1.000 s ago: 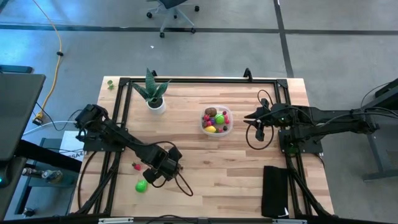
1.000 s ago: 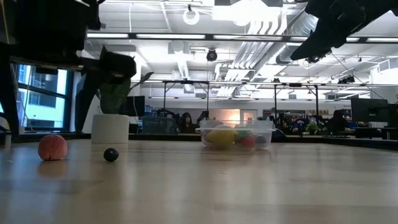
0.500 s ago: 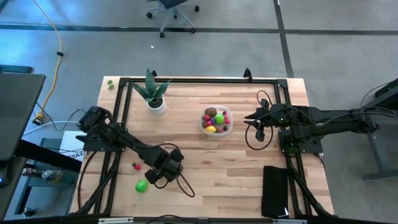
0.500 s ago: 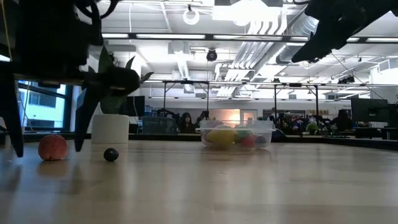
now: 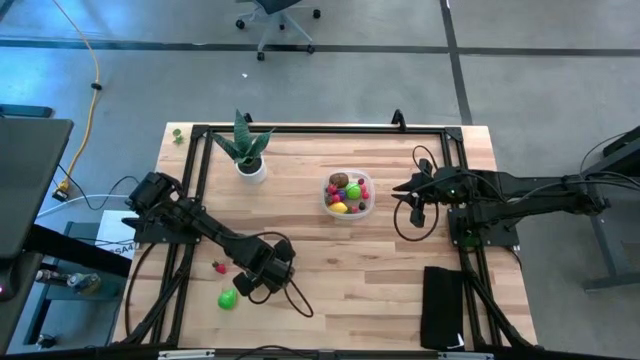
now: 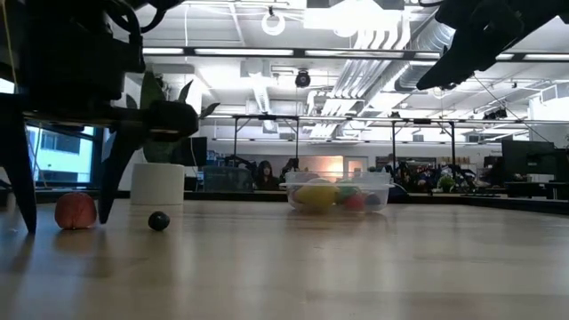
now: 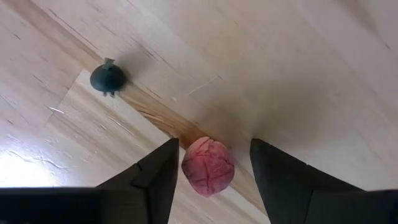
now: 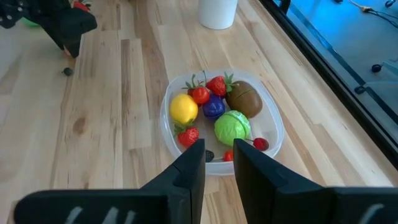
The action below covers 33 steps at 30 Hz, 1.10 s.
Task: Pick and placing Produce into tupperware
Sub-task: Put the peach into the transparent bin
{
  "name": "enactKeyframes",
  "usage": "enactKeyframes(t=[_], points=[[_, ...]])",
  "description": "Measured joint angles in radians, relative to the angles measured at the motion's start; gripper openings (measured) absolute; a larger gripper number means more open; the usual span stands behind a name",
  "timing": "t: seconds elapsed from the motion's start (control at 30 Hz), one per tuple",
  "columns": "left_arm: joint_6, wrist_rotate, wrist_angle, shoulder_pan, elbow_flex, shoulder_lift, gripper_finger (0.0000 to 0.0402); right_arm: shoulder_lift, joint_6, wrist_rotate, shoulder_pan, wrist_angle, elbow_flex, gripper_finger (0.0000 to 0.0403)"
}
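Observation:
A red fruit (image 7: 208, 175) lies on the table near the front left; it also shows in the low view (image 6: 76, 211). My left gripper (image 7: 214, 147) is open and points down, one finger on each side of the fruit, down at the table (image 6: 64, 222). A tiny dark berry (image 7: 107, 78) lies beside it. A bright green fruit (image 5: 228, 298) lies by the gripper. The clear tupperware (image 8: 165, 118) holds several fruits at mid-table (image 5: 368, 204). My right gripper (image 8: 219, 163) hovers slightly open, empty, to the tupperware's right.
A spiky green plant in a white pot (image 5: 250, 165) stands at the far left of the table. A black object (image 5: 443, 305) lies near the front right corner. Black frame rails (image 5: 190, 200) run along the table's sides.
My left gripper has gone down toward the table over the red fruit; its fingers, earlier a little higher in the low view, now reach the table on both sides of the fruit. The fruit and the berry have stayed in place.

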<state>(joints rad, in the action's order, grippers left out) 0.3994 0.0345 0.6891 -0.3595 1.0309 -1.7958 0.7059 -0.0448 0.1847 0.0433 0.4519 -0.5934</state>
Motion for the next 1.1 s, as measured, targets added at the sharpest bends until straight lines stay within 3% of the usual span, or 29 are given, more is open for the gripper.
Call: enactKeyframes(t=[0.53, 1.1], points=[[0.0, 0.018, -0.003, 0.0, 0.0, -0.001, 0.0137, 0.0, 0.0, 0.0, 0.0, 0.0, 0.0, 0.0073], [0.0, 0.029, -0.006, 0.0, 0.0, -0.001, 0.0126, 0.0, 0.0, 0.0, 0.0, 0.0, 0.0, 0.0073]])
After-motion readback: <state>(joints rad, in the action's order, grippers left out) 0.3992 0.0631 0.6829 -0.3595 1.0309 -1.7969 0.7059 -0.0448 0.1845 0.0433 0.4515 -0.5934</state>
